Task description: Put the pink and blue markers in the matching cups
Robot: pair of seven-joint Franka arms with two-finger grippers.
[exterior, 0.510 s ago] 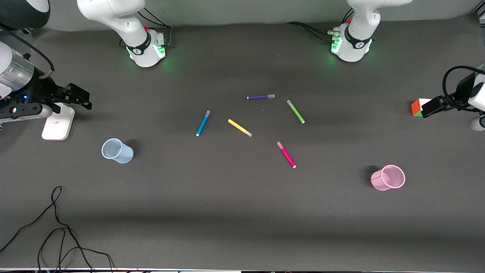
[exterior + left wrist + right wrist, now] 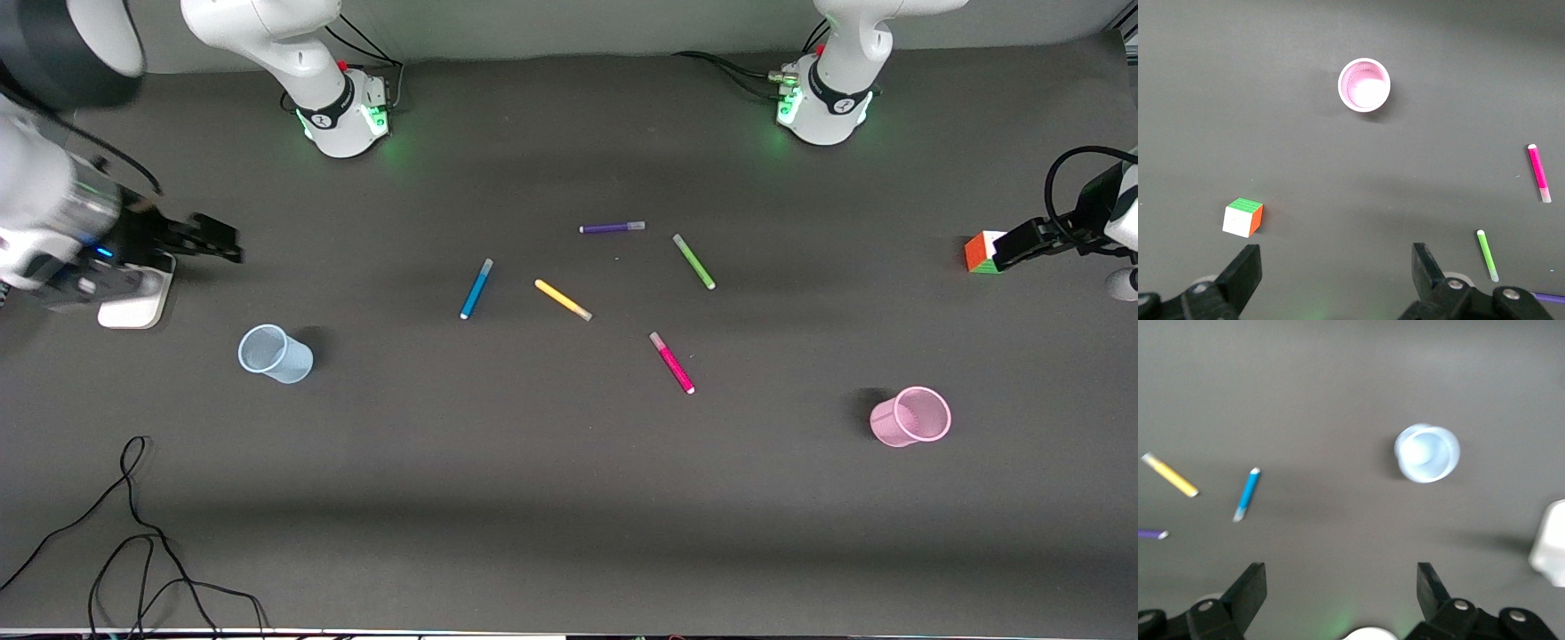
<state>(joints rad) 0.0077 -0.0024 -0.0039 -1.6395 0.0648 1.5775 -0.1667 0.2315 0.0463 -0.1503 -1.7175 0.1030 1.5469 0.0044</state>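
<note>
The blue marker (image 2: 476, 288) lies in the middle of the table, and shows in the right wrist view (image 2: 1247, 495). The pink marker (image 2: 671, 362) lies nearer the front camera, and shows in the left wrist view (image 2: 1538, 173). The pale blue cup (image 2: 275, 354) stands upright toward the right arm's end, seen in the right wrist view (image 2: 1427, 453). The pink ribbed cup (image 2: 911, 416) stands upright toward the left arm's end, seen in the left wrist view (image 2: 1364, 85). My right gripper (image 2: 213, 240) is open and empty, up above the table beside a white block. My left gripper (image 2: 1013, 249) is open and empty, over the table next to a colour cube.
A purple pen (image 2: 612, 228), a green pen (image 2: 693, 261) and a yellow pen (image 2: 563, 300) lie among the markers. A colour cube (image 2: 981, 252) sits at the left arm's end, a white block (image 2: 135, 298) at the right arm's end. A black cable (image 2: 133, 542) lies near the front edge.
My right arm has swung inward toward the table's middle, its gripper now a little farther from the table's end. My left gripper shifted slightly. Markers and cups have not moved.
</note>
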